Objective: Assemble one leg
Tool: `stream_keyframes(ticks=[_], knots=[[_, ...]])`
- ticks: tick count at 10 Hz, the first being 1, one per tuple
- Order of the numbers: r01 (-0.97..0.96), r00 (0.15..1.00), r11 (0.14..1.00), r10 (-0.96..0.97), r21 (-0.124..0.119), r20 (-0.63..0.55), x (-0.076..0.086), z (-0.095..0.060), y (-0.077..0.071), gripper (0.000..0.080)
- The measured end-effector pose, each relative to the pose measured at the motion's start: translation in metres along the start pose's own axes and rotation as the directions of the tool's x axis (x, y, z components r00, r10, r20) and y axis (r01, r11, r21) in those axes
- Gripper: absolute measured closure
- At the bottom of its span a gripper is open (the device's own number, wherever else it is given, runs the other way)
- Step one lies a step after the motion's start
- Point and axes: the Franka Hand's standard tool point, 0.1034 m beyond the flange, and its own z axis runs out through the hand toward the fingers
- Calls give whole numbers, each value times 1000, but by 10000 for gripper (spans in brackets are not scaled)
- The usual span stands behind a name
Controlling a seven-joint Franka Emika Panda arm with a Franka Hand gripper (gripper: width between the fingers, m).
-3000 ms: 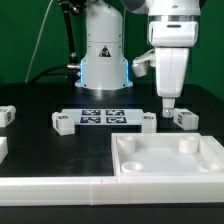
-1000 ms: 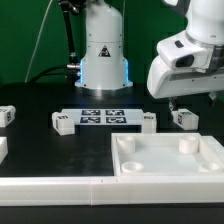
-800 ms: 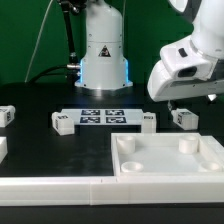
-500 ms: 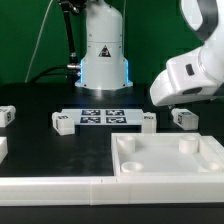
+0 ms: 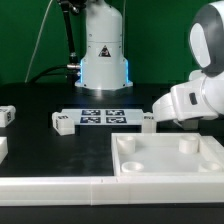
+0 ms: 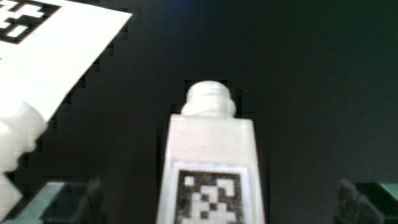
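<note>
A robotics lab: green curtain backdrop (image 5: 25,40), matte black table (image 5: 30,150), white robot arm base (image 5: 103,50), flat white marker board (image 5: 100,117) carrying square tags

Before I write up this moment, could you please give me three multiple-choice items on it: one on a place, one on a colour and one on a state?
1. In the wrist view, where is the leg?
A. Between the fingers of the end effector
B. Outside both fingers
C. Out of view

2. What colour is the tray?
A. Green
B. White
C. Black

3. What state is the end effector in?
A. Shut on the leg
B. Open
C. Shut on nothing

Answers:
1. A, since the leg runs up the middle with a finger at each side.
2. B, since the tray shows white against the black table.
3. B, since a dark gap shows between each finger and the leg.
</note>
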Motion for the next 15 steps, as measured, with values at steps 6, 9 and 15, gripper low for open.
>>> stream_keyframes(ticks=[6,9,15], knots=[[0,1000,1000,0,-2,-5,2,13,0,251],[0,1000,1000,0,-2,-4,2,13,0,512],[13,1000,1000,-13,3,-1,-1,9,-1,512]])
